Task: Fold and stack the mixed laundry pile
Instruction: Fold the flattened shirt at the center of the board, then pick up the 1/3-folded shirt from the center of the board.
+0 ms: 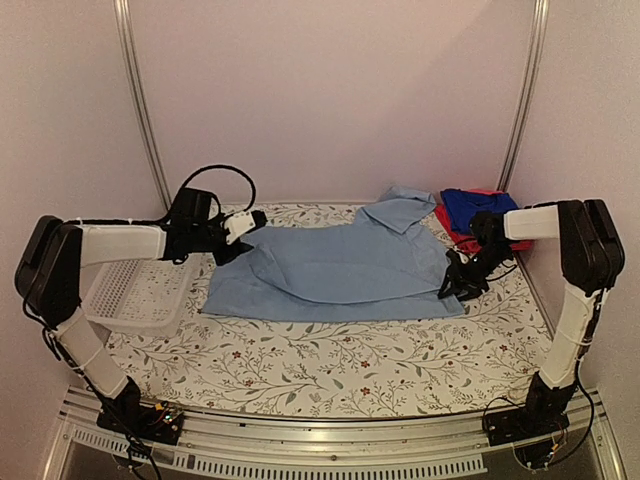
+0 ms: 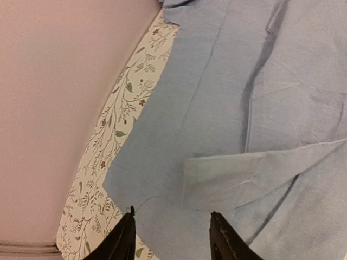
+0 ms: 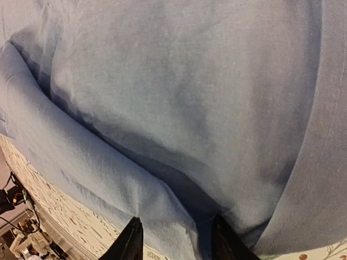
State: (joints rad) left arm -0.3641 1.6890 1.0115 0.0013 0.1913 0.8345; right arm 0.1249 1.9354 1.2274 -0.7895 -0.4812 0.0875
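Observation:
A large light-blue collared shirt [image 1: 340, 265] lies spread on the floral table cover [image 1: 330, 365]. A royal-blue shirt [image 1: 468, 207] sits folded on a red-pink garment [image 1: 452, 232] at the back right. My left gripper [image 1: 232, 248] is open well above the light-blue shirt's left edge [image 2: 179, 162], with a folded flap [image 2: 244, 179] ahead of its fingertips. My right gripper [image 1: 458, 283] is open low over the shirt's right edge, its jaws either side of a raised fold [image 3: 124, 168]; nothing shows pinched between them.
A white perforated basket [image 1: 140, 295] stands at the left under the left arm. The pink back wall [image 2: 59, 92] is close behind the shirt. Metal frame posts [image 1: 140, 100] stand at both back corners.

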